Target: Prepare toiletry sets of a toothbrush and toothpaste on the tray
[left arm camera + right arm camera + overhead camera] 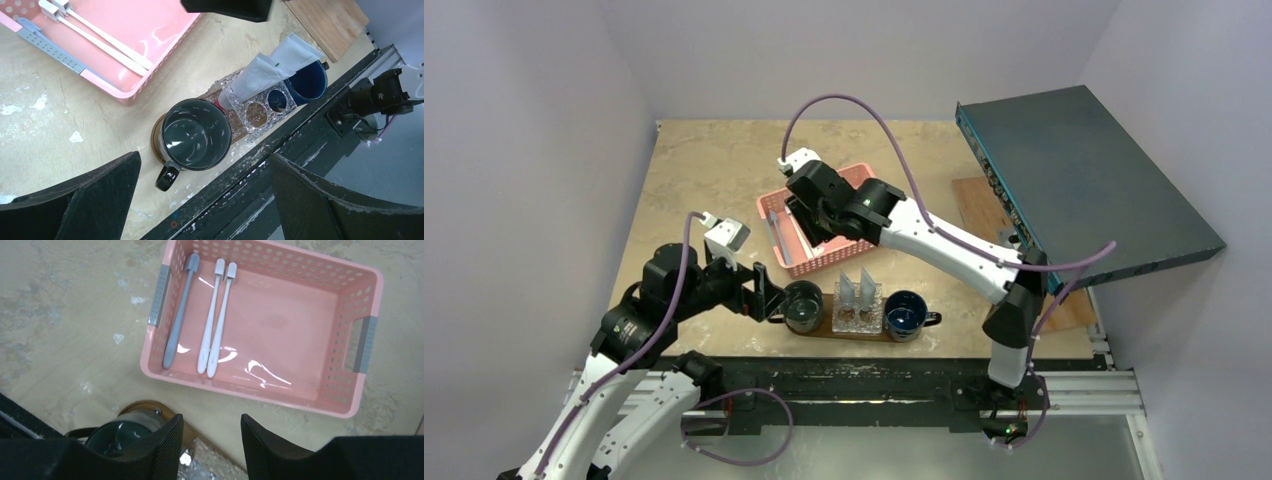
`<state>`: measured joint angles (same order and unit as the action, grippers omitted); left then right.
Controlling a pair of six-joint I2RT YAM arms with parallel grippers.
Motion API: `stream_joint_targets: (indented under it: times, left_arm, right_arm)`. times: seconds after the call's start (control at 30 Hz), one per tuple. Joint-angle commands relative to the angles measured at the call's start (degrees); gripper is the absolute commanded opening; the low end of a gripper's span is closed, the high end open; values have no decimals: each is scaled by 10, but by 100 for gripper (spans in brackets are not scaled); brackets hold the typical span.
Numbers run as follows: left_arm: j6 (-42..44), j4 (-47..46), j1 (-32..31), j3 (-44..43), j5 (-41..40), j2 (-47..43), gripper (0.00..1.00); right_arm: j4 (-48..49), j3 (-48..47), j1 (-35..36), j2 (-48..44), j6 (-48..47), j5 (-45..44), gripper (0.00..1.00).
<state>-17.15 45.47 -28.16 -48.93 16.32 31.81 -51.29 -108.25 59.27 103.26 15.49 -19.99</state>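
Note:
Two white toothbrushes [215, 315] and a grey one [179, 315] lie in the pink basket [280, 385]. Two pale toothpaste tubes [272, 67] stand in a clear glass holder [252, 112] on the dark brown tray [156, 142], between a dark mug [196, 134] and a blue mug [307, 82]. My right gripper [211, 445] is open and empty, above the basket's near edge [809, 225]. My left gripper [205, 200] is open and empty, just left of the dark mug [769, 293].
A large dark grey box [1074, 180] lies tilted at the right over a pale wooden board [979, 205]. The black table rail [874, 375] runs right along the tray's near side.

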Motion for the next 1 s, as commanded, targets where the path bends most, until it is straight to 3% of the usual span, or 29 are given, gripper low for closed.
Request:
stream_joint_targets:
  times: [0.0, 0.57, 0.97]
  left_arm:
    - [2, -8, 2, -1, -24, -3, 100]
    - [4, -1, 2, -4, -54, 6, 100]
    - [4, 0, 2, -4, -59, 11, 100]
  right_arm:
    - [19, -57, -28, 42, -22, 44, 48]
    - [37, -200, -82, 252, -30, 105, 50]
    - [80, -217, -103, 334, -20, 112, 48]
